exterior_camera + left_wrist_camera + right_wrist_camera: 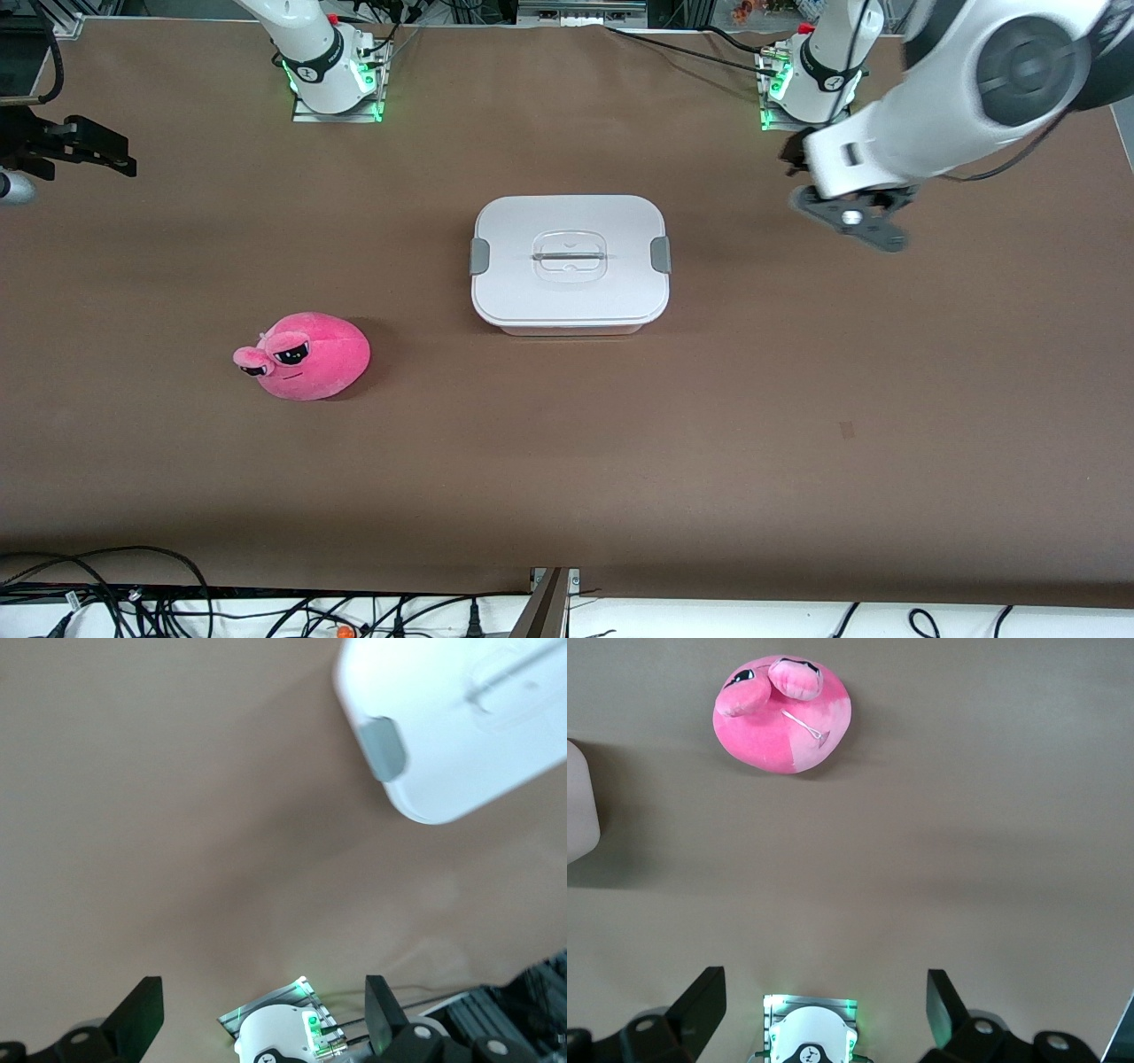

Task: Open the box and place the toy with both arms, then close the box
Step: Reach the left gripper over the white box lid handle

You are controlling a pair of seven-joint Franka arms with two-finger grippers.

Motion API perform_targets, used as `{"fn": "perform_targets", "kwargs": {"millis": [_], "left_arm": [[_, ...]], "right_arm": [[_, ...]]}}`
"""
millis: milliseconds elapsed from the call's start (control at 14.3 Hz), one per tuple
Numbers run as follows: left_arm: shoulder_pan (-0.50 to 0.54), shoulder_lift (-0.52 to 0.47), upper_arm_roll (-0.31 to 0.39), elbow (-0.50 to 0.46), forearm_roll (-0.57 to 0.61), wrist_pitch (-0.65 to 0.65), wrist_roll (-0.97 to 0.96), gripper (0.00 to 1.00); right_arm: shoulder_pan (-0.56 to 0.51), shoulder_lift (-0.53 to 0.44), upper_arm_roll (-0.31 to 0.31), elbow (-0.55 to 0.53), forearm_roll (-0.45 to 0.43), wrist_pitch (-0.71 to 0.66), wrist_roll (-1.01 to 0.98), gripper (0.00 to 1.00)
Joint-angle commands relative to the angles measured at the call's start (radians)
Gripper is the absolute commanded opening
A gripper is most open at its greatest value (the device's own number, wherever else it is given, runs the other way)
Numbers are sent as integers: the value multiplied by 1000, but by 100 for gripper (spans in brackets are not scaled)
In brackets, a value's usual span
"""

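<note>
- Box (570, 264) sits lidded mid-counter (797, 425); I see the toy (306, 355) nearer the camera, toward the right arm's end
- Left claw (264, 1014) hangs spread above bare counter
- Right claw (825, 1007) hangs spread too

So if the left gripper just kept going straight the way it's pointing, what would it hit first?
Probably bare table. The left gripper, fingers open, points down at brown tabletop; the box lies off to one side of that line.

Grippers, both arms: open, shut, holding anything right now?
Left gripper: open, empty, over bare table beside the white-lidded plastic box.
Right gripper: open, empty, over bare table, apart from the hot-pink plush toy.
</note>
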Motion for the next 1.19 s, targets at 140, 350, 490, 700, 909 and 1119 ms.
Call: {"fn": "perform_targets", "kwargs": {"millis": [140,350,490,700,909,1119], "left_arm": [[-186,175,4,110,-16,91,53,100],[-271,241,4,123,-6,262,144,100],[-307,255,4,126,-4,341,201,100],[-359,284,6,118,13,451,335,100],[-392,327,4,105,54,556,395,100],[-419,379,6,92,71,633,399,100]], "right_arm": [[-5,8,-2,17,7,-3,-10,100],[-2,12,0,17,11,-3,-10,100],[-2,13,0,17,13,-2,-11,100],[3,16,1,15,10,-3,-13,100],[4,34,1,14,13,0,-11,100],[4,59,1,15,10,0,-13,100]]}}
